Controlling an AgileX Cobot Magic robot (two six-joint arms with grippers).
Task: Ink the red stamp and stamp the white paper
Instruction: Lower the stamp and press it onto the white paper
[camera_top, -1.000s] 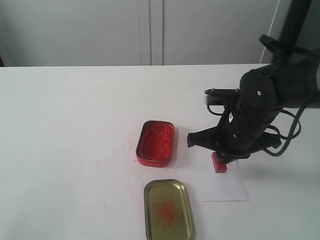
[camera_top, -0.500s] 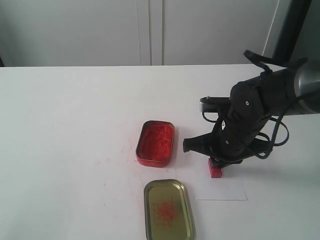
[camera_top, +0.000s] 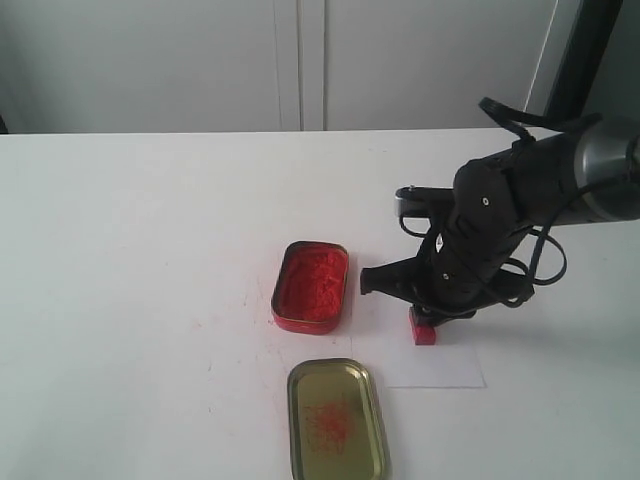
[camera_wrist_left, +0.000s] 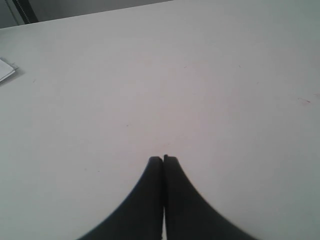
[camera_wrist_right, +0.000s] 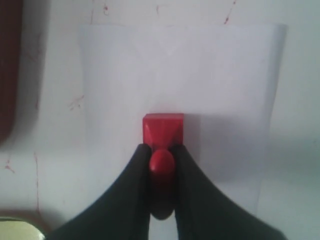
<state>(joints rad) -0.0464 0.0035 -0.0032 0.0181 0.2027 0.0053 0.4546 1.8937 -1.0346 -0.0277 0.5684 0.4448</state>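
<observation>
My right gripper (camera_top: 430, 312) (camera_wrist_right: 161, 150) is shut on the handle of the red stamp (camera_top: 422, 328) (camera_wrist_right: 163, 129). The stamp's square base rests flat on the white paper (camera_top: 440, 365) (camera_wrist_right: 200, 70), near the middle of the paper's width as the exterior view has it. No imprint shows on the bare part of the sheet. In the left wrist view my left gripper (camera_wrist_left: 163, 159) is shut on nothing, hanging over bare white tabletop; it is out of the exterior view.
An open red tin of ink paste (camera_top: 312, 285) lies left of the stamp, its dark edge (camera_wrist_right: 9, 70) at the rim of the right wrist view. Its gold lid (camera_top: 338, 420), smeared red inside, lies nearer the front. Faint red specks mark the white table (camera_top: 150, 250).
My right gripper has carried the stamp down and a little leftward until its base met the paper. The paper has slid slightly with it.
</observation>
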